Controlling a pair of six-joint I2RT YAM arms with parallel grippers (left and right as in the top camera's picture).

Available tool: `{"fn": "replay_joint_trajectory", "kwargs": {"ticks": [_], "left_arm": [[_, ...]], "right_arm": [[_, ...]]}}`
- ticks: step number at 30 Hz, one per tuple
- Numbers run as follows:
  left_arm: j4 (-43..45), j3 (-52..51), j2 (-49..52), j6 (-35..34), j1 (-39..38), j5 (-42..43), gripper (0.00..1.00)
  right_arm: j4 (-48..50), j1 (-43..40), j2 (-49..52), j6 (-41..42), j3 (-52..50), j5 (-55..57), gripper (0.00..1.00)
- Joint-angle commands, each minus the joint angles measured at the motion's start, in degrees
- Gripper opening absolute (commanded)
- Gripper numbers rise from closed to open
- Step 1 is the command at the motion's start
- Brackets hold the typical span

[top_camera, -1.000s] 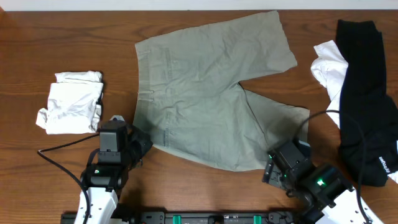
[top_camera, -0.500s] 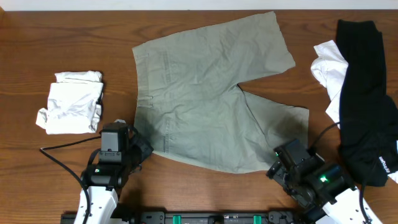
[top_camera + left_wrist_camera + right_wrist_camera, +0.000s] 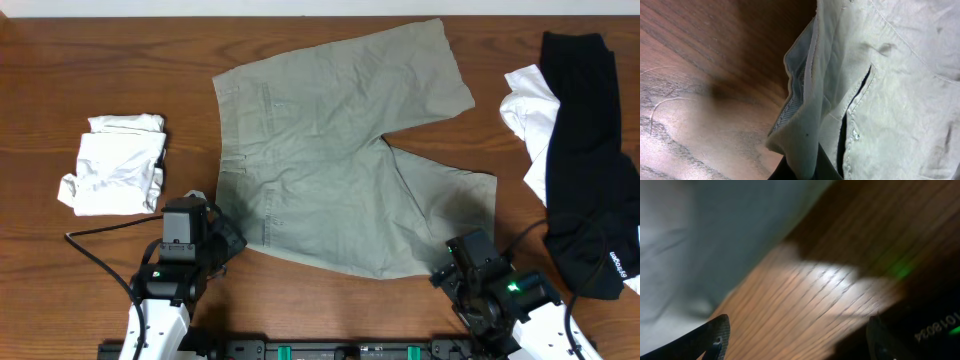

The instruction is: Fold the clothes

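The khaki trousers (image 3: 340,150) lie spread flat mid-table, waistband to the left and both legs to the right. My left gripper (image 3: 228,243) is shut on the waistband's near corner. In the left wrist view the pale lining and khaki cloth (image 3: 865,75) are pinched between my black fingers (image 3: 827,170), with the left gripper (image 3: 802,169) at the frame's bottom. My right gripper (image 3: 447,268) is open and empty just off the near leg's hem. In the right wrist view the right gripper (image 3: 797,340) is over bare wood, with cloth (image 3: 690,240) at upper left.
A folded white garment (image 3: 115,165) lies at the left. A black garment (image 3: 585,150) with white lettering lies over a white one (image 3: 530,110) at the right edge. The wooden table (image 3: 100,60) is bare at the far left.
The right gripper has drawn back toward the front edge, away from the near leg's hem. The trousers shifted slightly left. The left gripper keeps its hold in place.
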Motion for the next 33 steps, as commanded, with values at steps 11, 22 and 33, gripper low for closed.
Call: {"fn": "replay_joint_trajectory", "kwargs": {"ticks": [11,22,33], "left_arm": [[-1.09,1.14,0.04,1.29,0.17,-0.70,0.06],[-1.07,1.14,0.04,2.16,0.17,-0.74,0.06],[-1.05,1.14,0.07,2.38,0.17,-1.16,0.06]], "right_arm": [[8.68,-2.58,-0.24,2.01,-4.70,3.98,0.80],[11.04,-2.78,-0.33,-0.20,-4.66,3.04,0.82],[18.91,-2.78,-0.35,-4.24,-4.31,-2.60,0.82]]}}
